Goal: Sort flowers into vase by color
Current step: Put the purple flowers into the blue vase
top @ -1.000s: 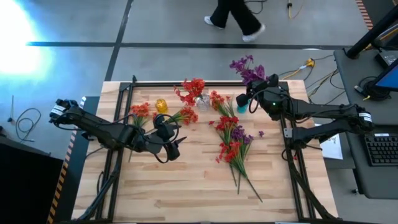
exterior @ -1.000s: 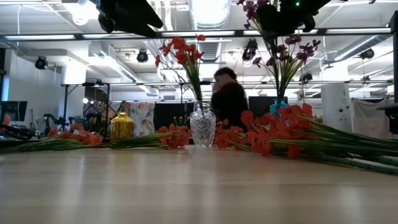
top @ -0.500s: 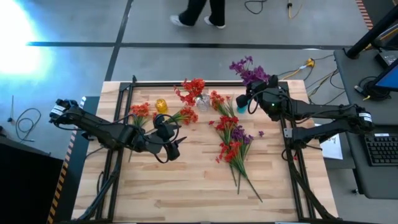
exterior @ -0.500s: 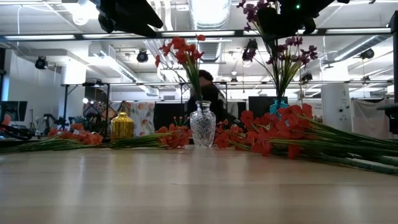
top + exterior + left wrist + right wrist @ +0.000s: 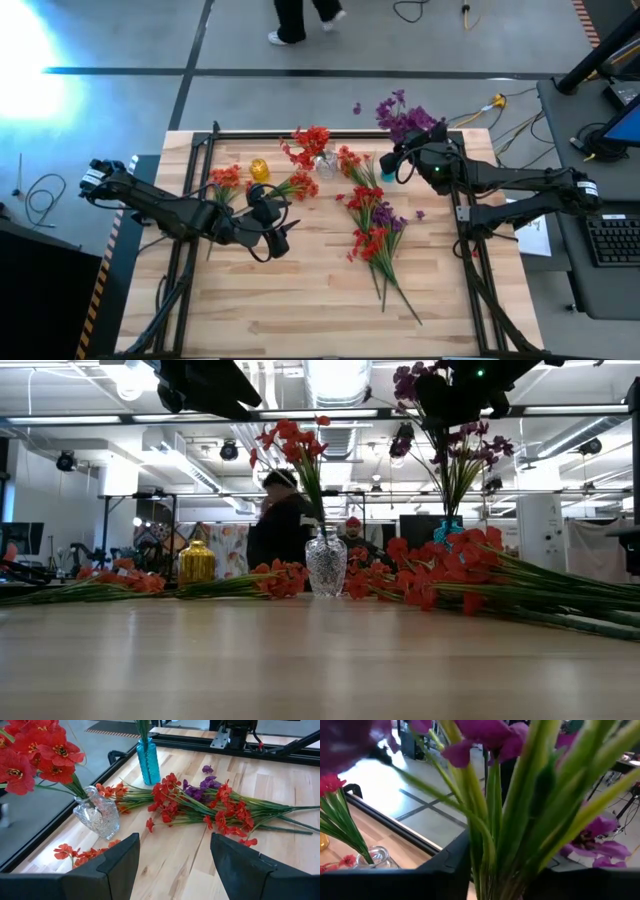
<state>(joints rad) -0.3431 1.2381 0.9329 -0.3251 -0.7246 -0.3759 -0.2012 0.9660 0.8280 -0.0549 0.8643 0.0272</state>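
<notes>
Nearby, right gripper [image 5: 405, 160] opening around purple flowers [image 5: 403, 115] above blue vase [image 5: 148, 754]; red sprigs [image 5: 372, 220] alongside.

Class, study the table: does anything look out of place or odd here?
Yes. One loose purple blossom lies alone on the wood beside the mixed flower pile, detached from any stem. The yellow vase holds no flowers yet.

Free room: the near half of the worktop [image 5: 300, 310] lies mostly bare.

Obstacles: loose flowers [image 5: 372, 225] strewn through centre-right, stems trailing toward me. Along the far edge stand the yellow vase [image 5: 259, 169], the clear glass vase [image 5: 325, 163] with red sprigs, and the blue vase [image 5: 148, 754]; orange-red sprigs [image 5: 226, 180] fill the gaps beside them. My left fingers [image 5: 120, 865] sit left of centre, spread.
</notes>
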